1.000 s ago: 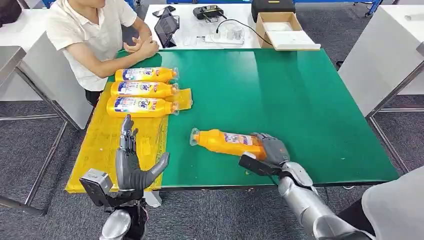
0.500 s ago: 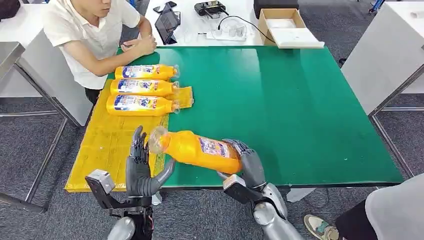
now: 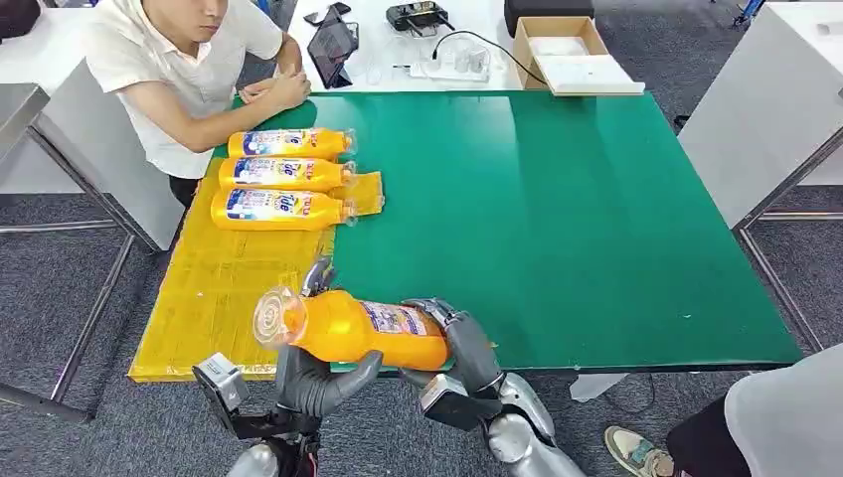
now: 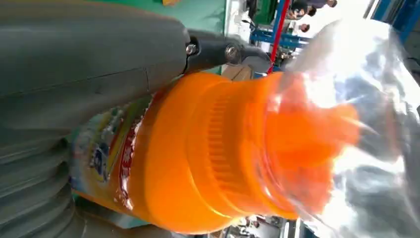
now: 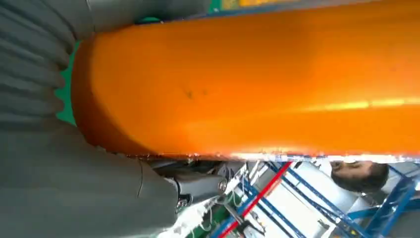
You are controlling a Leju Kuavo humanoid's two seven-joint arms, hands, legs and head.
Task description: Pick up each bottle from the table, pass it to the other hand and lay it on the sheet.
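An orange bottle [image 3: 358, 328] with a clear cap hangs on its side over the table's near edge, cap toward the yellow sheet [image 3: 209, 298]. My right hand [image 3: 467, 348] grips its base end; the orange body [image 5: 257, 84] runs across the right wrist view. My left hand [image 3: 313, 383] is under the neck end, thumb below and straight fingers [image 3: 318, 275] rising behind it, not closed round it. In the left wrist view the bottle's neck [image 4: 223, 158] lies against that hand. Three more orange bottles [image 3: 283, 174] lie side by side on the sheet's far end.
A person [image 3: 189, 70] sits at the far left corner, arms resting on the green table [image 3: 557, 199] just beyond the laid bottles. Behind the table stand a cardboard box [image 3: 567, 55], a tablet [image 3: 333, 45] and a power strip. A white cabinet stands to the right.
My right hand lifted the bottle off the table and carried it left and toward me. My left hand moved in beneath its neck end. The camera tilted slightly.
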